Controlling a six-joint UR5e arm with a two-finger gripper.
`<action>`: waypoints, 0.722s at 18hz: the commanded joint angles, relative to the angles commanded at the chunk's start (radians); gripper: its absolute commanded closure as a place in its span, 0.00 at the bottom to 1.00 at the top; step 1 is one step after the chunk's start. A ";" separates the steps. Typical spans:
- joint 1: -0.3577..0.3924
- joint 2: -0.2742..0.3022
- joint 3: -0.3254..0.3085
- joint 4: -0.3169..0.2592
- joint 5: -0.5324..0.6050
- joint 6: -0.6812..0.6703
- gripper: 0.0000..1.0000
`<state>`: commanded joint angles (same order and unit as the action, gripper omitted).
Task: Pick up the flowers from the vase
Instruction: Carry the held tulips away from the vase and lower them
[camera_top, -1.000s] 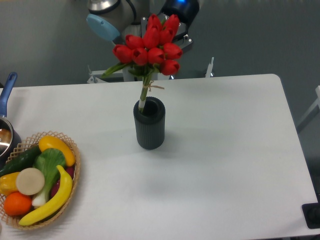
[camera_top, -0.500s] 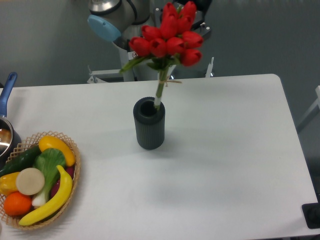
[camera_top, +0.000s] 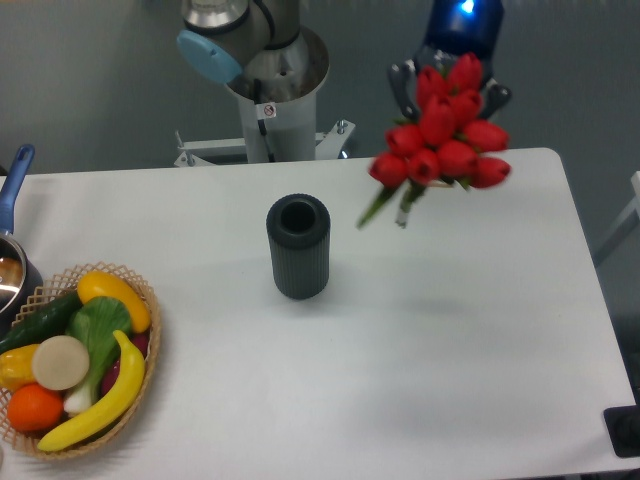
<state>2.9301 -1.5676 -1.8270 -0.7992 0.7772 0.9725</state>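
**Flowers are out of the vase and carried to the right**

You can see that the flowers are now fully free of the vase. One second ago the pale stems were already out of the round mouth; half a second ago the stem tips still showed in front of the rim; now the whole bunch hangs in the air, up and to the right of the vase and well apart from it. The picture of the bunch is a little blurred, so I judge it is in motion. The buds lean to the right and the leaves and stems point down toward the left.

The gripper is behind the red buds, under the blue-lit wrist. Dark fingers show on both sides of the bunch, and since nothing else supports the flowers, they are pinched on it. The contact itself is hidden by the buds.

The vase stands upright on the white table in the same place as before, with its mouth empty. It was not dragged or tipped.

For you this means the picking step looks done; the lift succeeded without disturbing the vase. The woven fruit basket at the left edge did not move.
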 joint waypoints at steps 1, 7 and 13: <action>-0.020 -0.017 0.002 0.000 0.048 0.000 0.82; -0.120 -0.118 0.052 0.002 0.249 -0.002 0.82; -0.184 -0.215 0.092 0.003 0.384 0.000 0.80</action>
<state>2.7460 -1.7823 -1.7350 -0.7961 1.1610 0.9725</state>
